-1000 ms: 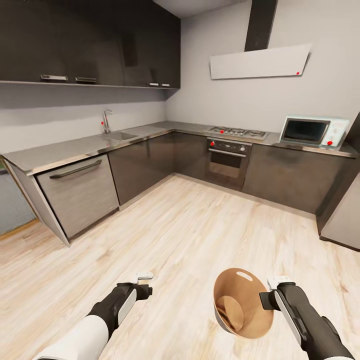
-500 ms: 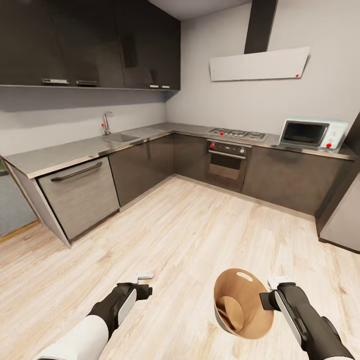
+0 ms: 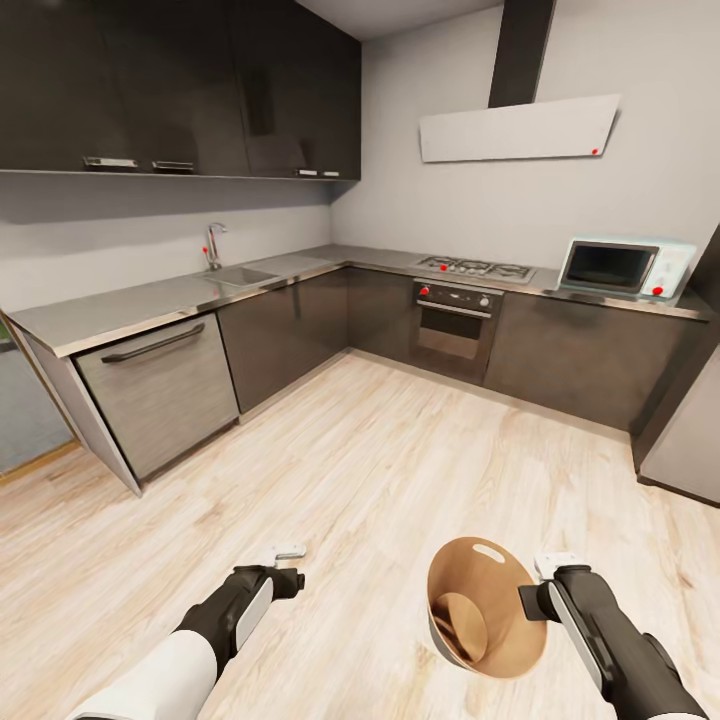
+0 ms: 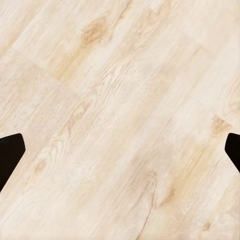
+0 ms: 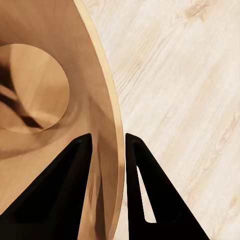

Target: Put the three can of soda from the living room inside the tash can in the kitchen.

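Observation:
I am in the kitchen, facing its dark grey corner cabinets. The tash can [image 3: 485, 605], a round tapered bin with a brown wood-toned inside and an oval handle slot, hangs tilted above the floor at the lower right. My right gripper [image 3: 530, 598] is shut on its rim. In the right wrist view one finger is inside the rim and one outside [image 5: 117, 160], and the tash can's [image 5: 45, 100] inside is bare. My left gripper [image 3: 288, 562] is open over bare floor, its fingertips [image 4: 10, 152] far apart. The cans of soda are out of view.
An L-shaped counter [image 3: 150, 300] with a sink [image 3: 238, 271], dishwasher [image 3: 160, 385], oven [image 3: 455, 320], hob and microwave [image 3: 625, 265] runs along the left and back walls. A steel fridge [image 3: 690, 440] edge is at the right. Light wood floor [image 3: 380, 470] lies between me and the cabinets.

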Available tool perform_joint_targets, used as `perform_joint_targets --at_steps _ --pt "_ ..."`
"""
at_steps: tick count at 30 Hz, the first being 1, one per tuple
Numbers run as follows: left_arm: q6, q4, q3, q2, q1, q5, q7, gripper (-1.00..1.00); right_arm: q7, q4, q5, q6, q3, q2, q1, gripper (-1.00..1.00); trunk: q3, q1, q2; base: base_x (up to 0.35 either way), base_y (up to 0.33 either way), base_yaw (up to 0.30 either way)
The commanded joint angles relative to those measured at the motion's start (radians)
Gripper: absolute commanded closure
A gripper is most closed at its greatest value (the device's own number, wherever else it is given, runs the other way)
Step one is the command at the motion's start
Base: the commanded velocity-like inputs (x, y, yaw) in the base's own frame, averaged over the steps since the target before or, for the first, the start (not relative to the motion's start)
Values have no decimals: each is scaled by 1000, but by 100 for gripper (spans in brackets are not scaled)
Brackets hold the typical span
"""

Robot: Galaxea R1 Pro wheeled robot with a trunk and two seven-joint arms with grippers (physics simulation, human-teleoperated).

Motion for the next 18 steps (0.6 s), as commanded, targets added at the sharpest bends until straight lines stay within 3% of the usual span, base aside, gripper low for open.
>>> perform_joint_targets --at_steps 1,18 --pt "-7 0 0 0 0 0 0 -100 0 0 -10 0 0 1 0 100 0 0 0 0 0 37" --pt "-28 0 0 2 0 0 0 -100 -11 3 -7 0 2 4 0 100 -19 0 0 0 0 167"
